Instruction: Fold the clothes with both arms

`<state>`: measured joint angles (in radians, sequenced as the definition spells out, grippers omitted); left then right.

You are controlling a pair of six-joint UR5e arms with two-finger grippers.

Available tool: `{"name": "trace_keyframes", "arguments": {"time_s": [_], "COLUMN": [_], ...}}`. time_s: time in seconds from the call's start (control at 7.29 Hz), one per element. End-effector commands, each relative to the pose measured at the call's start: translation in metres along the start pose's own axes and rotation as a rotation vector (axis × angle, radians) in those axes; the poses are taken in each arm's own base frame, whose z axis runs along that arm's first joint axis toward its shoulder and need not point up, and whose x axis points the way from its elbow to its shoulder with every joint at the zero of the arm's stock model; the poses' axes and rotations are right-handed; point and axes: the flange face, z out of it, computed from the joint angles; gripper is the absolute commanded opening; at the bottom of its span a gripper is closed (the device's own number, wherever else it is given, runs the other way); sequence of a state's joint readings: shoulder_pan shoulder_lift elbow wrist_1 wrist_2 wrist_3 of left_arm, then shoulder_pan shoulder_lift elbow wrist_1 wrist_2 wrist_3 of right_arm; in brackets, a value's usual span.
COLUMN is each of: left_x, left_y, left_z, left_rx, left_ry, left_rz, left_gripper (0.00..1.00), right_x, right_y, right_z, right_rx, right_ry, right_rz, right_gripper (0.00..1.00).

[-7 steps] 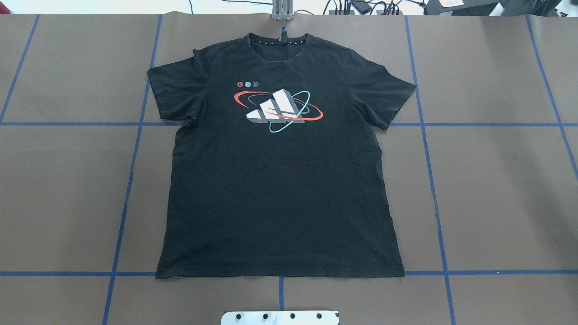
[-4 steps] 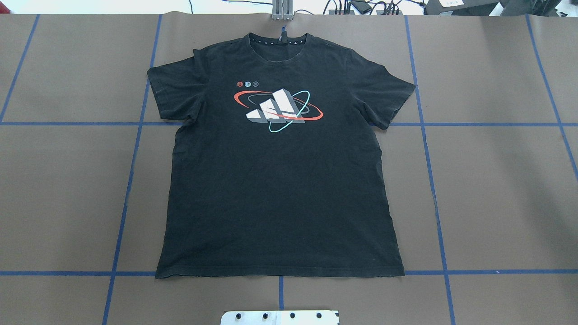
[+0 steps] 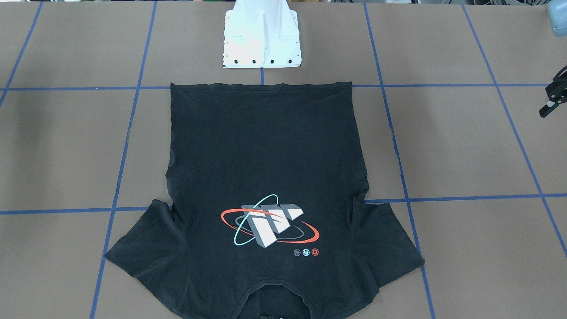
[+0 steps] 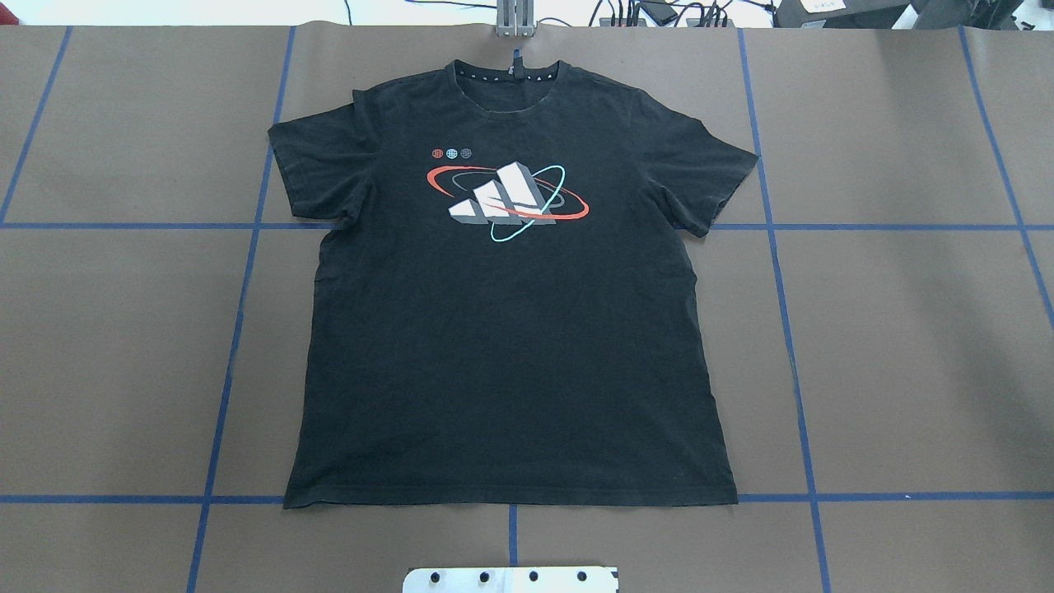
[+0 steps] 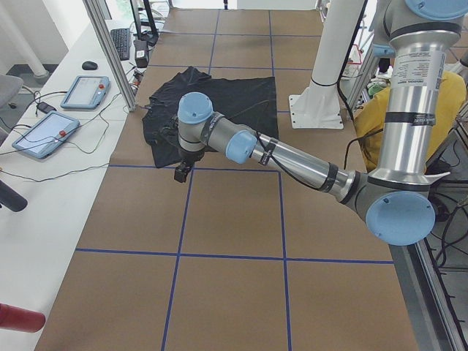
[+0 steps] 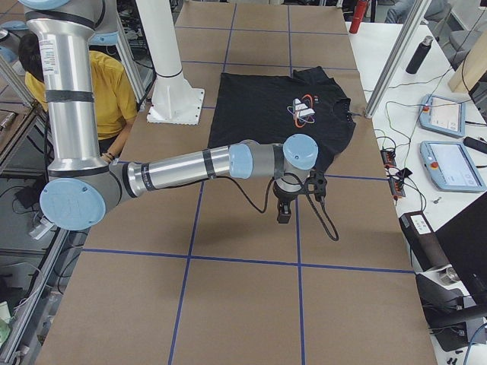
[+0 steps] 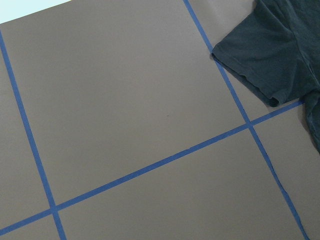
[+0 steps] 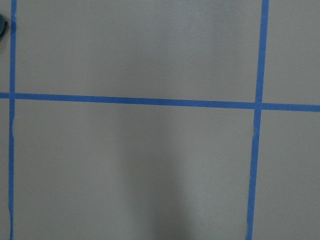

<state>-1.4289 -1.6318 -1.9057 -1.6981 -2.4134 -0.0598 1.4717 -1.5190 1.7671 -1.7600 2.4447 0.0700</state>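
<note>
The right set of jaws is parted wide; the left is parted too, but how far cannot be told. The left gripper is seen hanging over bare table near 1 sleeve, and the right gripper near the opposite sleeve. Nothing is seen held by either.

The T-shirt is spread flat, print up, at the middle of the table, collar toward the far edge, hem by the white base mount. No fold is yet made.

It is judged that matching points should be pinched by the 2 grippers and lifted together, so the cloth is kept taut.

The brown surface is gridded with blue tape. Teach pendants and a seated person are found beyond its edges.
</note>
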Motion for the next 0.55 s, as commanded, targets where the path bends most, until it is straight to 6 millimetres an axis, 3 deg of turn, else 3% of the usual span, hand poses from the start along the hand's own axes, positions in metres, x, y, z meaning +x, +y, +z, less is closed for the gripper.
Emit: {"name": "trace_keyframes", "arguments": {"time_s": [0.0, 0.14, 0.27, 0.41], "left_x": [0.008, 0.006, 0.006, 0.007], "left_y": [-0.001, 0.004, 0.006, 0.006], "left_z": [-0.009, -0.007, -0.006, -0.007], "left_rx": [0.017, 0.011, 0.008, 0.011], "left_ry": [-0.001, -0.001, 0.000, -0.002], "left_rz": [0.016, 0.009, 0.008, 0.011], "left_gripper": [1.00, 1.00, 1.00, 1.00], "right_x": [-0.021, -0.054, -0.074, -0.106], "right_y": [-0.002, -0.008, -0.045, -0.108], "right_z": [0.017, 0.050, 0.076, 0.097], "right_rx": [-0.030, -0.054, -0.028, 0.007], "right_ry": [-0.008, -0.009, 0.003, -0.010], "right_rz": [-0.042, -0.148, -0.189, -0.157], "right_gripper": [1.00, 1.00, 1.00, 1.00]}}
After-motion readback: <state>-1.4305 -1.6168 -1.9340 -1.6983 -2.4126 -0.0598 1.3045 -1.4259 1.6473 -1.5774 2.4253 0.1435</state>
